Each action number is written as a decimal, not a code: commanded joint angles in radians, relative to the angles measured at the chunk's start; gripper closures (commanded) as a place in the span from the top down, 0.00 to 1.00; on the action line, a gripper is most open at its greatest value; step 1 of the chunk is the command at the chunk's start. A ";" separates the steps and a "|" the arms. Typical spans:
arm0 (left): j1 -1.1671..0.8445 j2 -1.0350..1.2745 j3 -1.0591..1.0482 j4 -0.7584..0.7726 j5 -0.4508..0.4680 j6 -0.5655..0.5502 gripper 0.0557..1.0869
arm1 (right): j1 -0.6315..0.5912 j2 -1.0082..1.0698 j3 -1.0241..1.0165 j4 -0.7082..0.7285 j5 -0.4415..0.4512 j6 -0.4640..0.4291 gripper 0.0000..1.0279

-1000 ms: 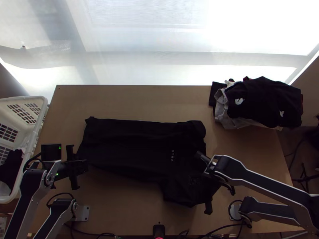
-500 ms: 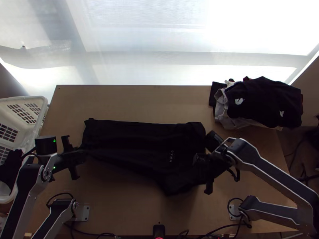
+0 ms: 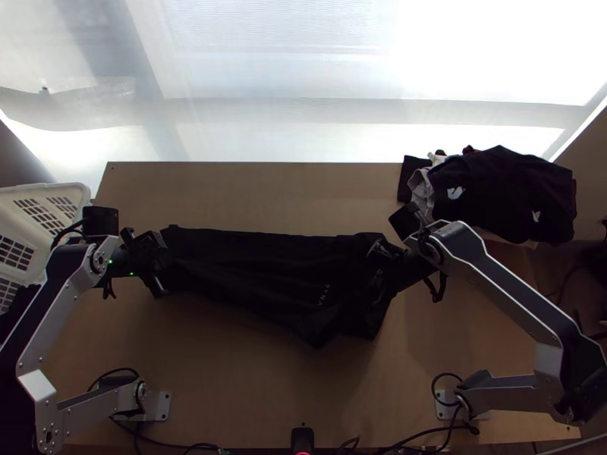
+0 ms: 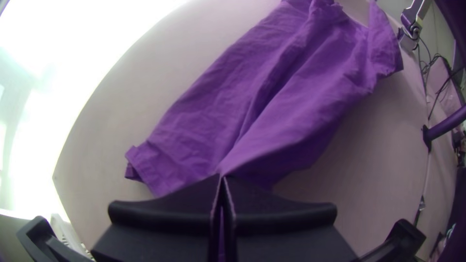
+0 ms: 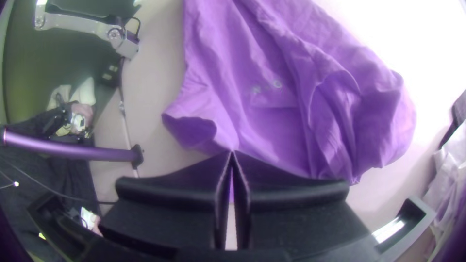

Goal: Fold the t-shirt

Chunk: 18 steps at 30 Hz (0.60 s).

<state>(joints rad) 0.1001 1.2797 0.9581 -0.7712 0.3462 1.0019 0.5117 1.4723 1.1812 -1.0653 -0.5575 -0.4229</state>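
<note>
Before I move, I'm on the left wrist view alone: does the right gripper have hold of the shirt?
Observer: Yes, the right gripper is shut on an edge of the t-shirt.
Operator: Any lettering facing up?
Observer: Yes, small pale lettering, nearer the right gripper's end of the shirt.
Operator: What lies beyond that end?
Observer: A pile of clothes at the table's far right corner, apart from the shirt.
</note>
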 commanded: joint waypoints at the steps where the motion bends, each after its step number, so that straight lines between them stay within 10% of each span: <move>1: -0.003 0.093 -0.067 0.018 0.008 -0.013 0.03 | -0.078 0.112 0.026 0.025 0.036 0.003 0.02; 18: 0.058 0.015 -0.140 0.053 0.010 0.107 0.03 | -0.351 0.080 0.081 -0.102 0.041 -0.093 0.02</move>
<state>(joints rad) 0.1459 1.2713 0.8398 -0.7830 0.3557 1.0904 0.1936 1.5379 1.2602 -1.1580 -0.5179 -0.4995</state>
